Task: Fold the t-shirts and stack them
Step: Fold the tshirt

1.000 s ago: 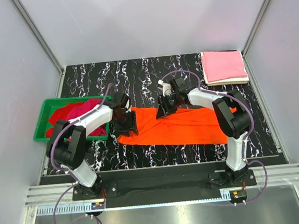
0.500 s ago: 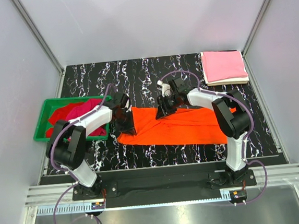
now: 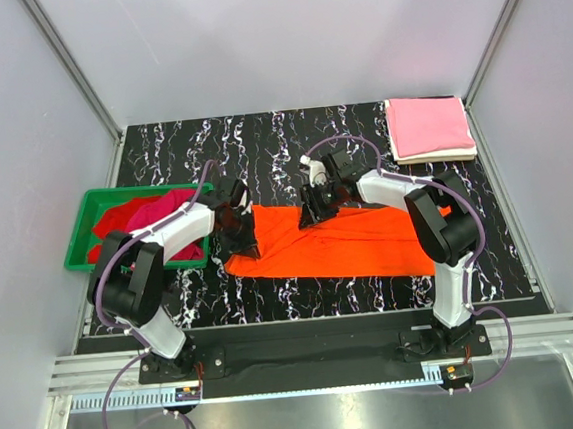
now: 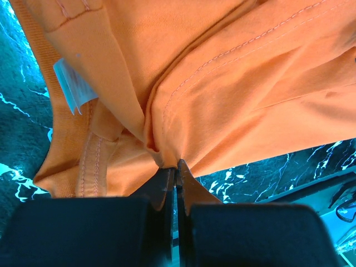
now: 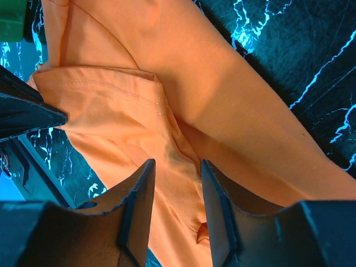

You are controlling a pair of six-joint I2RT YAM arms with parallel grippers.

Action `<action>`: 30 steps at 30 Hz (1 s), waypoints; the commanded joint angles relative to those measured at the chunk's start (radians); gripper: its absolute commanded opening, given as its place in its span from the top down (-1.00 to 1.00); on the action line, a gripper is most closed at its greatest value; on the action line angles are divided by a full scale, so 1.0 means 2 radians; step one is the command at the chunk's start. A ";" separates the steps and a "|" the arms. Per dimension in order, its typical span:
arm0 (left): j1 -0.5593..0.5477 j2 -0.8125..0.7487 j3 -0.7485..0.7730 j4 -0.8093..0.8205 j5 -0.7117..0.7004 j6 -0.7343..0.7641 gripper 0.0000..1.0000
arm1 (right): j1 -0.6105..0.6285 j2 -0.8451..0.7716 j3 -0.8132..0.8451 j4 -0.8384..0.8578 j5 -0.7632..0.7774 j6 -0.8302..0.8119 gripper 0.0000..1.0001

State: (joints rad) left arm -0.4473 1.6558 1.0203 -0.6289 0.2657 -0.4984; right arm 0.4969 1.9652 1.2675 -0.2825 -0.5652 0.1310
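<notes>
Movement slight this past second: left claw point(image 4: 177, 167) clamped on edge of orange t-shirt point(image 3: 354, 244), right claw point(image 5: 177, 167) apart above it. I reckon folding barely begun.

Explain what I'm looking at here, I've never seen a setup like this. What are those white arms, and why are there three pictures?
These are two robot arms bolted at the near edge of a black marbled table, each ending in a two-finger gripper. The wide picture comes from a fixed camera above; the two close-ups come from a camera on each wrist. An orange t-shirt lies spread in the middle. The left gripper is pinched shut on its cloth; the right gripper hangs over the shirt with its jaws apart. On the left, a green bin holds red and magenta shirts. In the far right corner, a folded pink shirt lies on a cream-white one.
</notes>
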 commanded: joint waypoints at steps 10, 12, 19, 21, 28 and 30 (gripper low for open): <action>-0.002 -0.016 -0.001 0.011 0.006 0.006 1.00 | 0.008 0.005 0.014 0.009 0.020 -0.013 0.08; -0.002 -0.016 0.000 0.010 0.005 0.005 1.00 | 0.008 0.005 0.014 0.009 0.020 -0.015 0.07; -0.001 -0.014 0.003 0.008 0.002 0.008 1.00 | 0.011 -0.002 0.014 0.009 0.008 -0.015 0.65; -0.001 -0.015 0.005 0.005 -0.002 0.008 1.00 | 0.010 -0.015 0.008 0.009 0.006 -0.013 0.80; 0.000 -0.016 0.010 -0.009 -0.029 0.005 1.00 | 0.010 -0.051 -0.030 0.001 0.014 0.009 1.00; 0.000 -0.014 0.011 -0.016 -0.042 0.008 1.00 | 0.009 -0.055 -0.037 -0.006 0.020 0.012 1.00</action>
State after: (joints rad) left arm -0.4469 1.6558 1.0203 -0.6418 0.2359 -0.4976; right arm 0.5049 1.9213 1.2121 -0.2867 -0.5392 0.1337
